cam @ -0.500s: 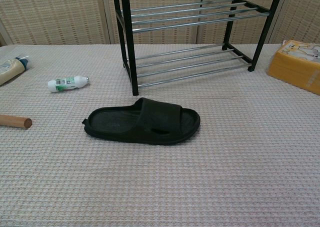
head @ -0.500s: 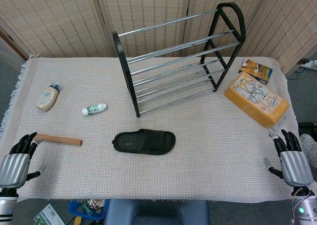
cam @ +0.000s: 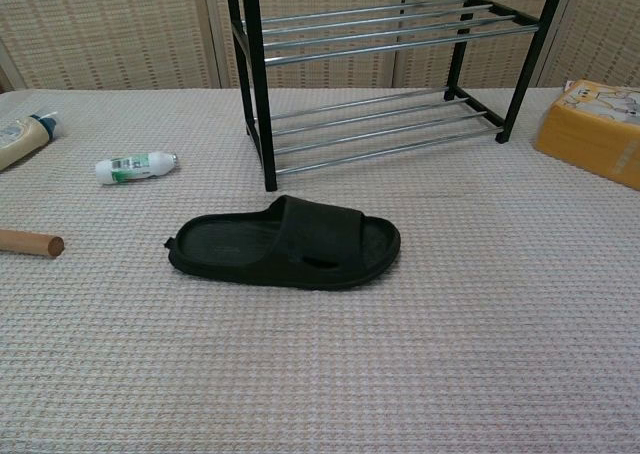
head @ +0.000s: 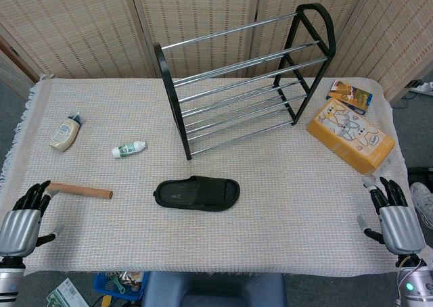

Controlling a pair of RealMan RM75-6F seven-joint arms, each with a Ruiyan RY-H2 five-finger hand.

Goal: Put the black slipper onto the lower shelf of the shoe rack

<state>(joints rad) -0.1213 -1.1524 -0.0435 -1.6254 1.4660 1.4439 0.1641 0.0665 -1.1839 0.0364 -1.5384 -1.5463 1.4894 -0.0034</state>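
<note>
While both of my arms sit at the near edge of the cloth-covered table [head: 284,232], my left hand [head: 20,224] hovers at the left corner with fingers spread and nothing in them, and my right hand [head: 396,220] hovers at the right corner, likewise spread and empty. Just beyond my left hand lies a wooden rod [head: 80,191]. Between my hands, well apart from each, the black slipper [head: 197,193] lies flat on the cloth, short of the shoe rack [head: 243,77], whose lower shelf [cam: 385,134] holds nothing. Farther left lie a small white bottle [head: 128,149] and a cream bottle [head: 64,132]; far right, a yellow box [head: 350,134].
</note>
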